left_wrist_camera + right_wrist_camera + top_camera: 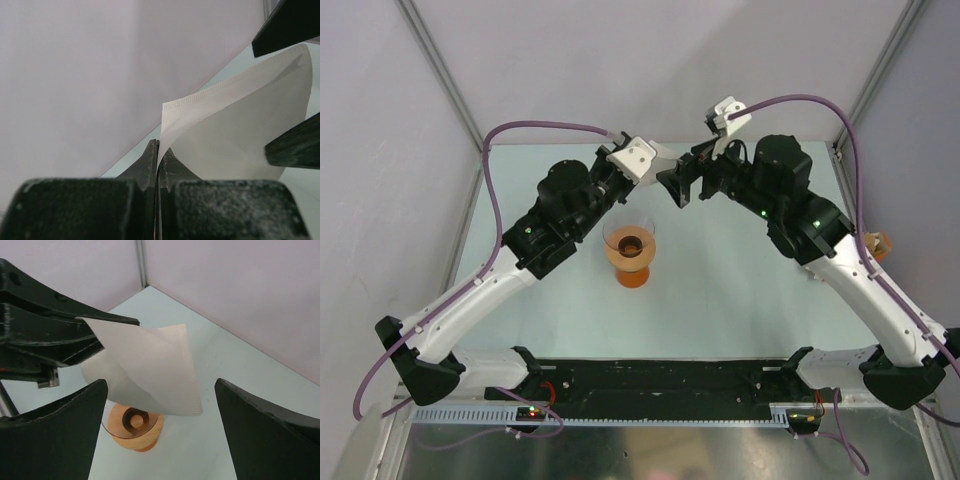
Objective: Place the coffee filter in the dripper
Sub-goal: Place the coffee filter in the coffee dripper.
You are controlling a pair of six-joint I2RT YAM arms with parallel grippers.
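Observation:
The coffee filter (240,135), a thin white paper cone, hangs in the air with my left gripper (159,147) shut on its unseamed edge. In the right wrist view the filter (150,365) floats just above the dripper (135,422), a clear funnel on an orange base, and covers part of its rim. My right gripper (160,385) stands wide open, one finger on each side of the filter's free end and not touching it. From above, the dripper (630,248) stands upright at mid-table, a little nearer than both grippers.
Pale walls (620,60) close in the table at the back and sides, with a metal post (141,262) at each back corner. The arms' black base rail (650,385) runs along the near edge. A small tan object (880,243) lies at the right edge.

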